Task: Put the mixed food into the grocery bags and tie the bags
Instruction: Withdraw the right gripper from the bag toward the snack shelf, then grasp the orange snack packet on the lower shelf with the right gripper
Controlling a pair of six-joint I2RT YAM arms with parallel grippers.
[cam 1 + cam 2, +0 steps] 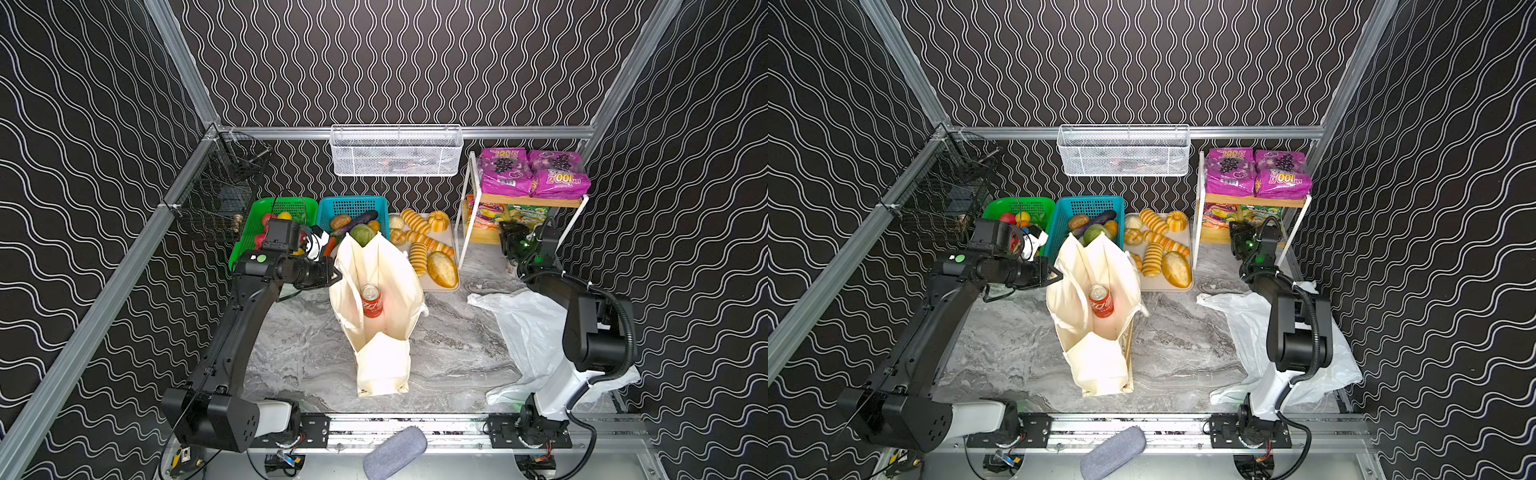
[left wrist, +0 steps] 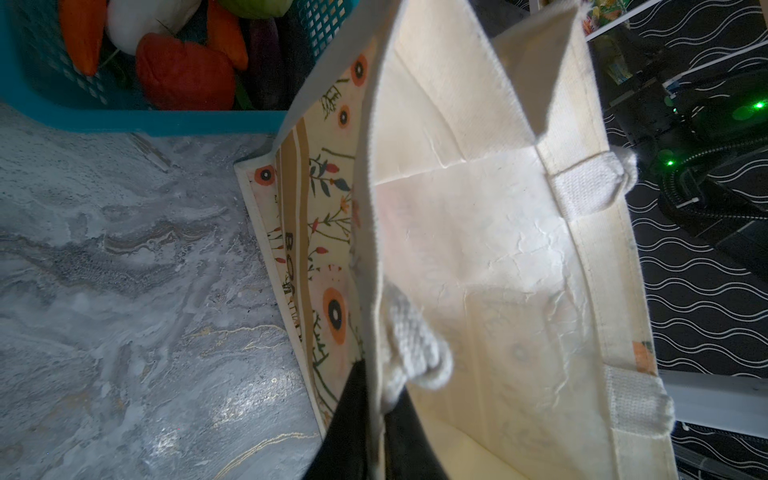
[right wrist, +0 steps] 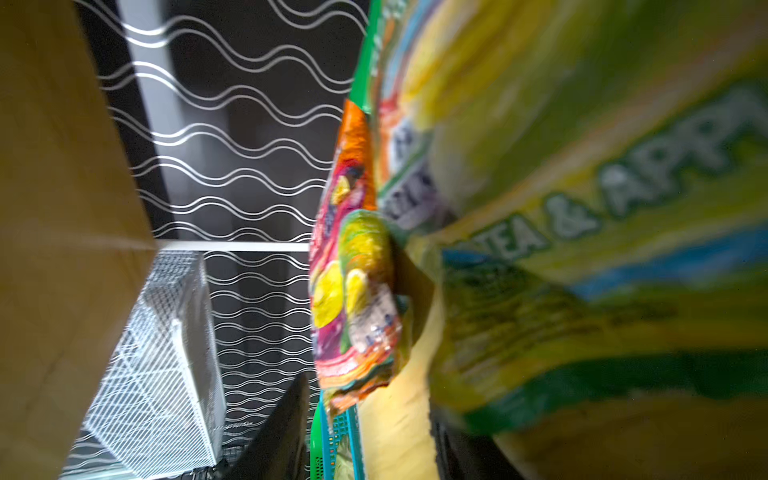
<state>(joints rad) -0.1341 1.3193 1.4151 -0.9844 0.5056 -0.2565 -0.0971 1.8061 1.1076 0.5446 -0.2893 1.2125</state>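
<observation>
**A:** Driving this one remotely. In both top views the canvas tote stands open dead centre, red drink can inside. My left gripper sits at its 10 o'clock, clamped on the rim. The white plastic bag lies at 4 o'clock.

**B:** Left wrist cam?

**A:** Dark fingers either side of the tote wall, beside a handle loop.

**B:** Right arm?

**A:** My right gripper is in the rack's lower shelf, 2 o'clock. Wrist view's all blurry green snack packet; can't tell if I'm gripping.
</observation>
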